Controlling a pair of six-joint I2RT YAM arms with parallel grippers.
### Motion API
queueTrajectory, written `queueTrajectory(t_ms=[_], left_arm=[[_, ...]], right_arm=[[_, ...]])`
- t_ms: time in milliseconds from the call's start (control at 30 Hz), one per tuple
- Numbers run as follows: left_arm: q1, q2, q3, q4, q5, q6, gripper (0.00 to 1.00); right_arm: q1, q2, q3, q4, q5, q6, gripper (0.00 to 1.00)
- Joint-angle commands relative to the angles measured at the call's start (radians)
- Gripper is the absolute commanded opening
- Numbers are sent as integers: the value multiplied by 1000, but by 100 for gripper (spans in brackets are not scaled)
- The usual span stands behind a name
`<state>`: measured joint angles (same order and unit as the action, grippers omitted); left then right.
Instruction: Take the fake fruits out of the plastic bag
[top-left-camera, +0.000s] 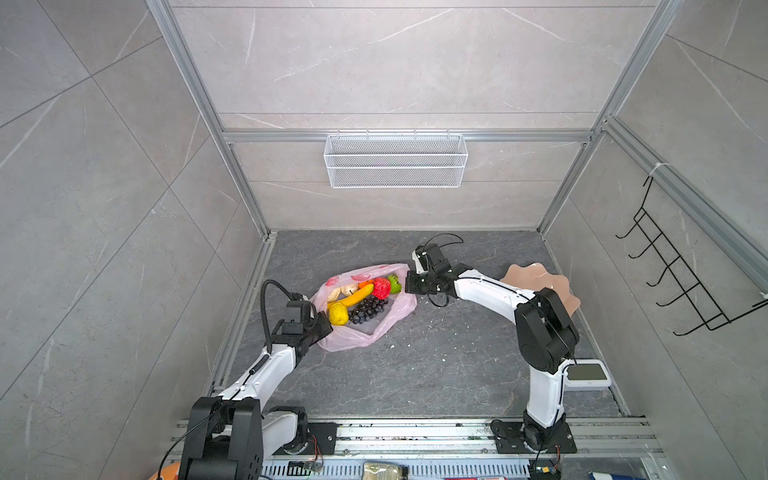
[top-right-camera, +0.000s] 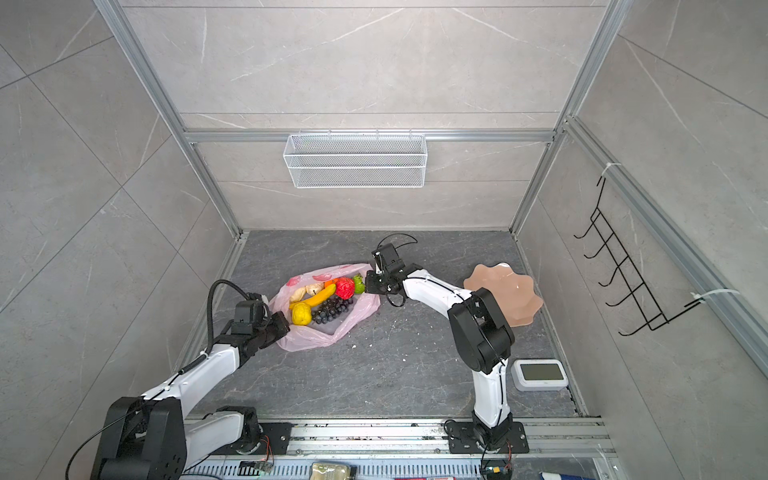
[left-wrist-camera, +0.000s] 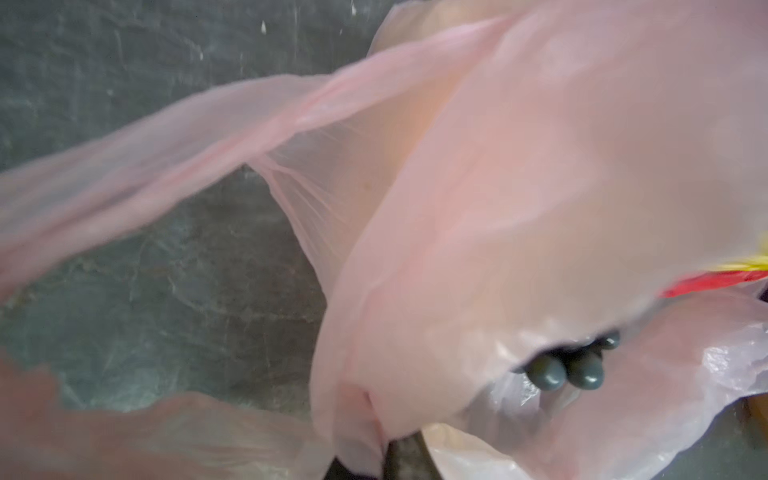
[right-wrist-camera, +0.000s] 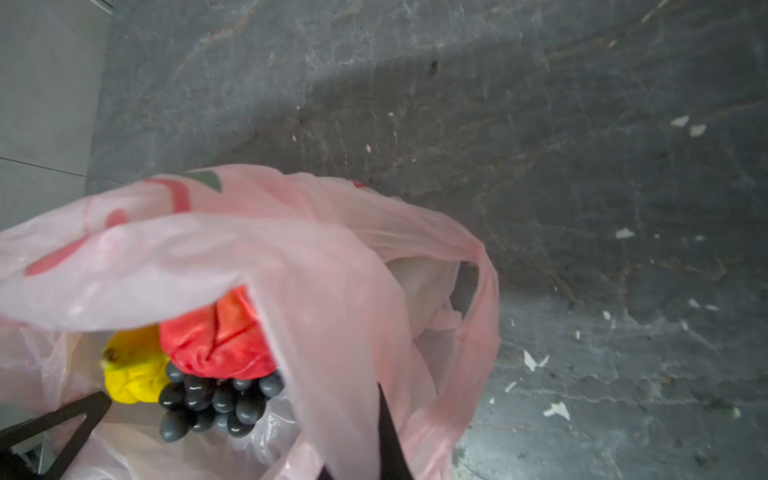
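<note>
place: lab test cell | cues: aluminium frame (top-left-camera: 274, 136); stone-look panels (top-left-camera: 395, 62); wire basket (top-left-camera: 395, 160)

both top views: high over the front edge, facing down and inward, far off, whole counter (top-left-camera: 415, 374) in sight, nearly the same scene | left wrist: pressed close against the plastic bag (left-wrist-camera: 498, 208), blurred | right wrist: close over the bag's mouth, facing down | shared by all: bag, grape bunch (right-wrist-camera: 216, 407)
</note>
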<state>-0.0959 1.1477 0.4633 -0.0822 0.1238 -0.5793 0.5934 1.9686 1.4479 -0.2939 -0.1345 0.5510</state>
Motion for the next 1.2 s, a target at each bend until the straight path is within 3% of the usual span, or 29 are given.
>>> queueTrajectory(t_ms=[0,67,100,200,367,633,833,1167], left_arm=[[0,-25,8,44,68,46,0],[1,-8,13,63,81,54,0],[1,2,17,71,91,59,0],[-2,15,29,84,106,58,0],[-26,11,55,93,102,56,0],[-107,49,82,104,48,96,0],[-117,68,85,107,56,114,0],[-117,68,87,79,9,121,0]], right_arm=[[1,-56,-27,10,25,-24,15],[3,-78,-40,11,31,-32,27],[5,-93,-47,7,37,-37,39],[26,-137,-64,-21,86,-63,56],[63,-177,-83,-73,190,-86,68],[73,-120,-75,-107,230,-32,71],[71,-40,-33,-99,246,-17,70],[52,17,1,-122,312,-18,42]])
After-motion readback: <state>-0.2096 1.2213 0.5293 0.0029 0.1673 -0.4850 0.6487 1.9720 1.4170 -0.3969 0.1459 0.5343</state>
